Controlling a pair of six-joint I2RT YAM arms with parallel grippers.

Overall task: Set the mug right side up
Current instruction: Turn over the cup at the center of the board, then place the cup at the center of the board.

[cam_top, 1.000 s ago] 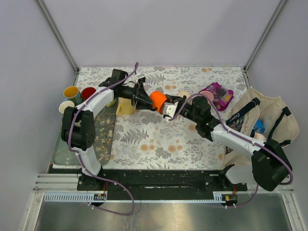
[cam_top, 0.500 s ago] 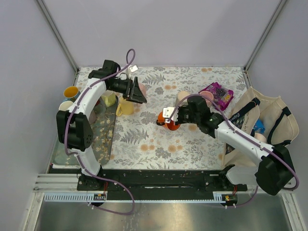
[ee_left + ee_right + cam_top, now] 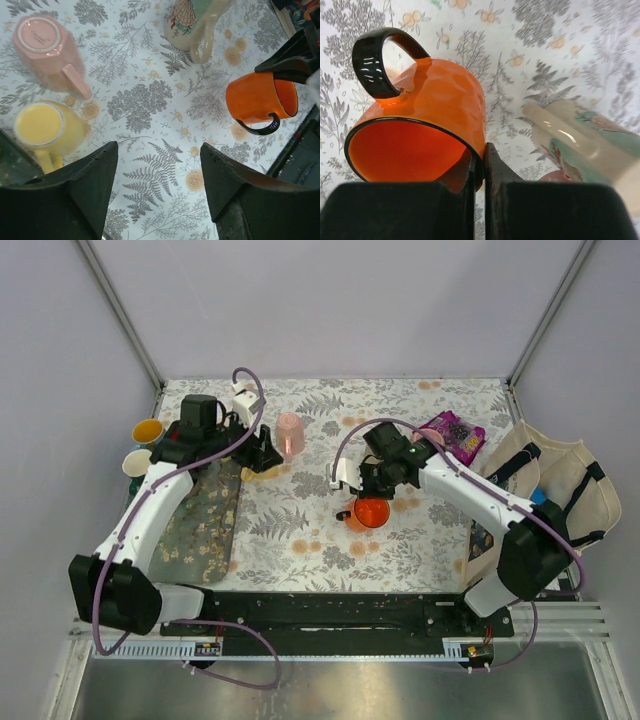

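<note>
With the right hand (image 3: 482,165) pinched shut on the rim of the orange mug (image 3: 370,513) near the middle of the surface (image 3: 320,540), and the left hand (image 3: 157,147) wide open with nothing in it, tip the mug mouth-up, lower slowly till the bottom sits flat, then let go.

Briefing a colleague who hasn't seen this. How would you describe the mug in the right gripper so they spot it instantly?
On the floral tablecloth, look right of centre, where the right gripper pinches a rim. That is the orange mug, alone in having a black rim and black handle; the pink mug and cream mug have neither.
</note>
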